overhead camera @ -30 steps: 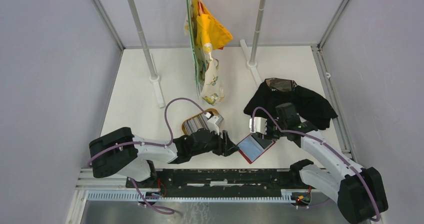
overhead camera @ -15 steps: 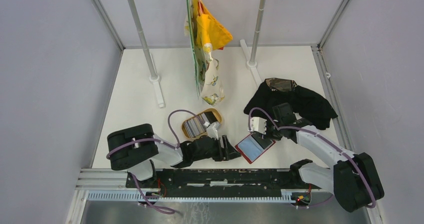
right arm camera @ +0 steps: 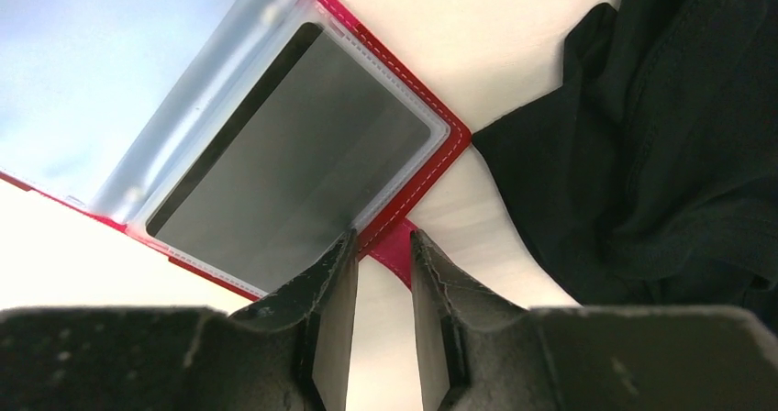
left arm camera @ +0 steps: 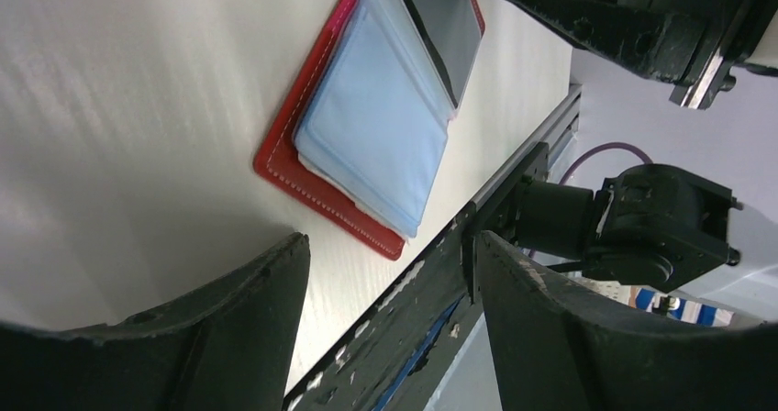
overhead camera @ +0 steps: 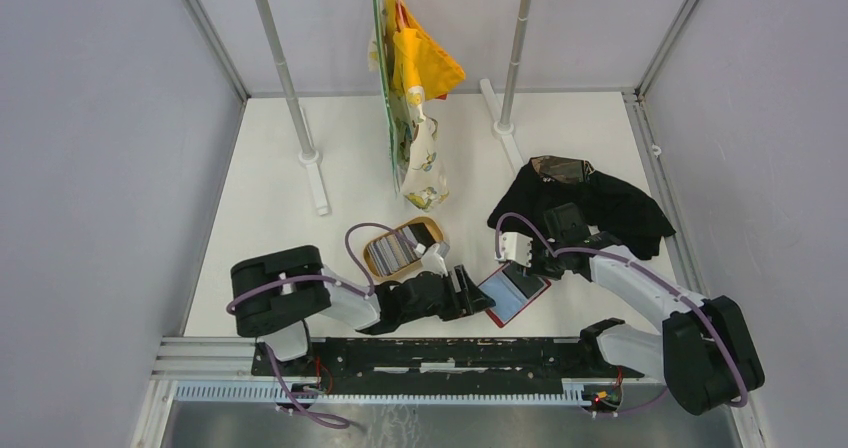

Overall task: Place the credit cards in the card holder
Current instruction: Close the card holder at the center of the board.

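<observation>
Card holder: the small red leather-look folding card holder (overhead camera: 512, 295) lies open and flat on the white table (overhead camera: 270, 198), between the two arms, with its clear plastic sleeves facing up.
Card in place: one thin dark grey card (right arm camera: 294, 163) sits inside a sleeve on the half nearer to the black cloth (overhead camera: 600, 203).
Other cards: the remaining flat plastic credit cards (overhead camera: 392, 253) lie in the tan oval wooden tray (overhead camera: 432, 230), just behind the left arm.
Left end effector: the left end effector (left arm camera: 390, 246) is released, with the fingers wide apart and nothing between them. It hovers low, just beside the near corner of the holder.
Right end effector: the right end effector (right arm camera: 383, 246) has its fingers narrow on each side of the red tab (right arm camera: 390, 257) at the holder's edge. I cannot tell if it really pinches the tab.
Step in hand: it seems that one card is in and the holder is being steadied.
Next move: probably the left arm must stay low and move slightly further in toward the holder, while the right side keeps the holder open and flat.
</observation>
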`<action>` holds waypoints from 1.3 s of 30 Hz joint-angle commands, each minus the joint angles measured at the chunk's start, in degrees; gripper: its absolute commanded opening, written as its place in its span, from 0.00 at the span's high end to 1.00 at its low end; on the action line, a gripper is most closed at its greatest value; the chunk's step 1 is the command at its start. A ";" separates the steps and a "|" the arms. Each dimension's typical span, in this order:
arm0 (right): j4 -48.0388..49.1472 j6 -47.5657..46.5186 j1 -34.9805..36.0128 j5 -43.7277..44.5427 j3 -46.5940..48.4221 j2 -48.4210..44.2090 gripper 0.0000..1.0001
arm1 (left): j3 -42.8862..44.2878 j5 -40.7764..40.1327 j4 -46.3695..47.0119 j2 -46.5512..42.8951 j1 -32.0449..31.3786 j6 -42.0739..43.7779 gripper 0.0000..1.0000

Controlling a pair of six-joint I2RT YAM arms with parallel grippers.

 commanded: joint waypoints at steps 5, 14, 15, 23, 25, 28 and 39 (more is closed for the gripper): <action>-2.37 -0.25 -0.06 -0.58 0.12 2.89 0.68 | 0.63 0.11 3.92 8.29 1.70 -2.81 0.28; -2.71 -0.27 -0.07 -0.95 0.16 3.17 0.68 | -1.52 2.56 21.55 11.08 3.67 0.78 0.30; -2.75 -0.26 -0.08 -1.02 0.20 3.20 0.68 | -1.38 2.93 23.00 11.18 4.02 1.43 0.30; -3.15 -0.27 -0.10 -1.81 0.42 3.28 0.69 | 0.84 5.60 28.62 11.58 5.60 5.12 0.31; -3.32 -0.29 -0.07 -1.98 0.43 3.35 0.68 | 1.58 6.34 29.04 11.94 5.77 5.91 0.31; -3.41 -0.29 -0.06 -2.22 0.52 3.19 0.69 | 2.45 7.35 30.06 12.45 5.77 6.51 0.31; -3.75 -0.11 -0.07 -2.60 0.87 2.97 0.68 | 4.26 9.66 32.82 12.99 5.94 9.31 0.32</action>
